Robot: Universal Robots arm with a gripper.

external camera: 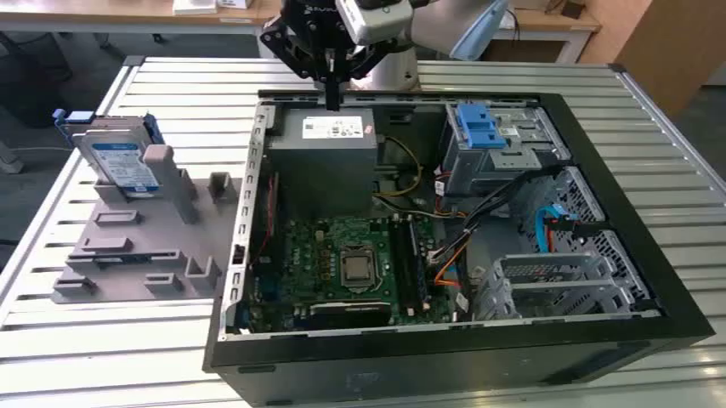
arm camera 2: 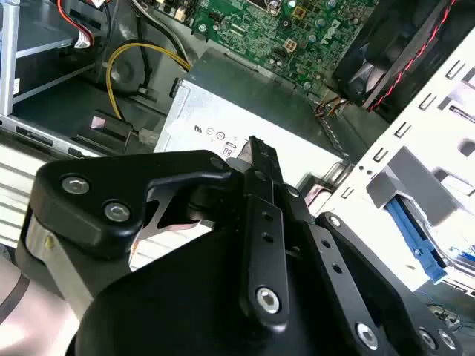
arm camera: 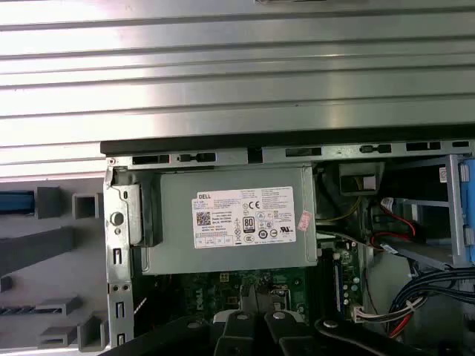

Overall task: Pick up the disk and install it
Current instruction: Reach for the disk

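A slatted metal bench (external camera: pixel 114 357) carries an open computer case (external camera: pixel 454 374). In a grey holder (external camera: pixel 125 246) at the exterior view's left, the disk (external camera: pixel 119 161) stands upright. The hand (external camera: pixel 332 102) hangs over the power-supply box (external camera: pixel 329 144) at the far end, fingers together, gripping nothing. A wooden desk (external camera: pixel 102 15) stands beyond.

**Work Area and Surroundings**

The work table (external camera: pixel 102 340) has a top of ribbed metal slats running across the exterior view. Even overhead light reflects brightly off the slats. A light wooden desk (external camera: pixel 114 15) stands behind it. A wooden panel (external camera: pixel 669 42) stands at the exterior view's right. The floor (external camera: pixel 29 200) is dark grey.
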